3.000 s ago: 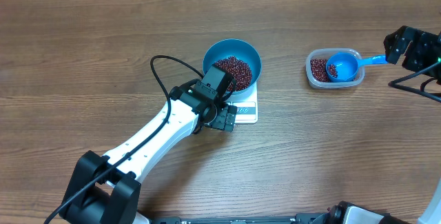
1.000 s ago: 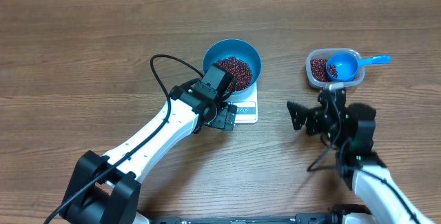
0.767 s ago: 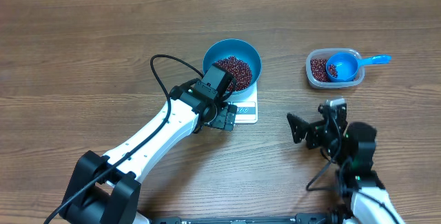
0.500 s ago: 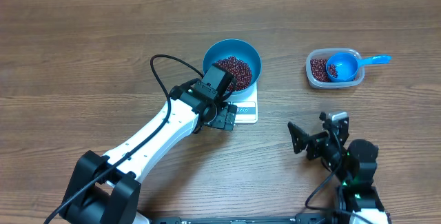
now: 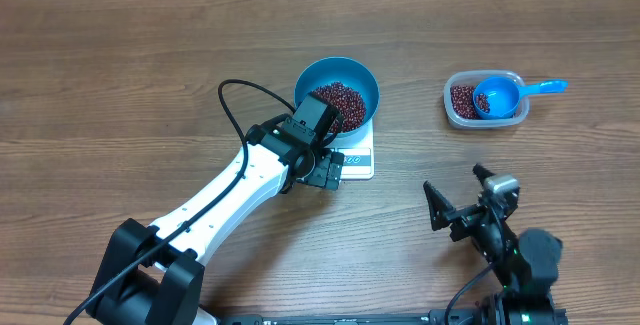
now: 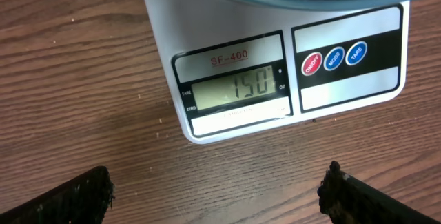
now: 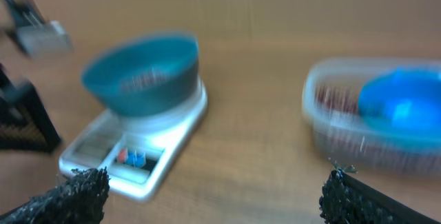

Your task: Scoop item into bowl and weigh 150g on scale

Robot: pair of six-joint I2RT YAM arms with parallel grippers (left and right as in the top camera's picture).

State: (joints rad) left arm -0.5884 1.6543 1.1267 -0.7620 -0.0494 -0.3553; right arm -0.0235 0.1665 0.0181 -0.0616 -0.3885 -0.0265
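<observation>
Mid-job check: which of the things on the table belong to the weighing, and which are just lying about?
In the job: beans, bowl, scale, scoop, tub.
Lying about: only the left arm's black cable.

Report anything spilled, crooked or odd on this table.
Nothing stands out: the red-brown beans sit inside the deep blue bowl on the white square scale, the small blue scoop rests in the clear plastic tub, none visibly spilled.
</observation>
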